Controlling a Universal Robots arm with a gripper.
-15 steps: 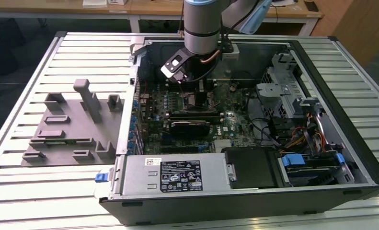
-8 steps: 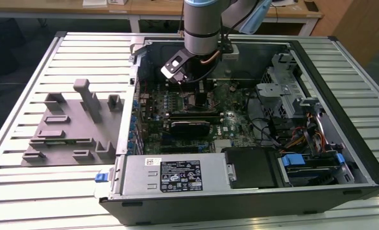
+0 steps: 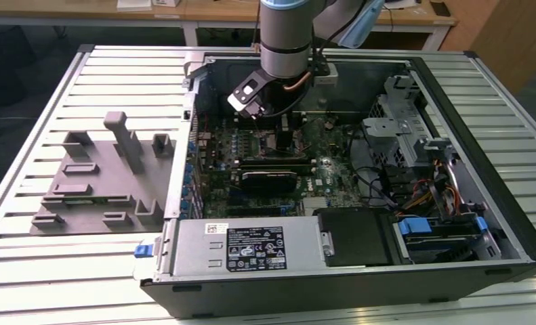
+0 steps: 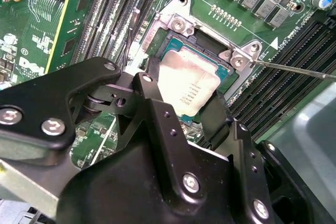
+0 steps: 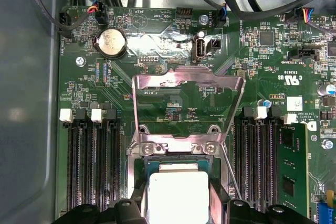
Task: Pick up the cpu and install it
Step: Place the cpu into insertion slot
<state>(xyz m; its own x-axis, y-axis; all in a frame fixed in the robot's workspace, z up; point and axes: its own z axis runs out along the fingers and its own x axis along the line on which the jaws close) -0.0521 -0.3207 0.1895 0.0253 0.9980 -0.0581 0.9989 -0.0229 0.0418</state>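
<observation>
Silvery cpu [image 4: 190, 83] sits over the open socket [image 4: 180, 23], pinched on two sides by black fingers [image 4: 151, 97] of the gripper [image 4: 182, 92].

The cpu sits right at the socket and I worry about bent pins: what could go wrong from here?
The cpu, held in the gripper, may sit skewed in the socket; pressing or releasing it so could bend contacts. The open load plate and thin lever stand close and might snag the gripper.

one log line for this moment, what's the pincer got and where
pincer: shut on cpu | cpu: at socket, seating unclear | socket cover: raised
</observation>
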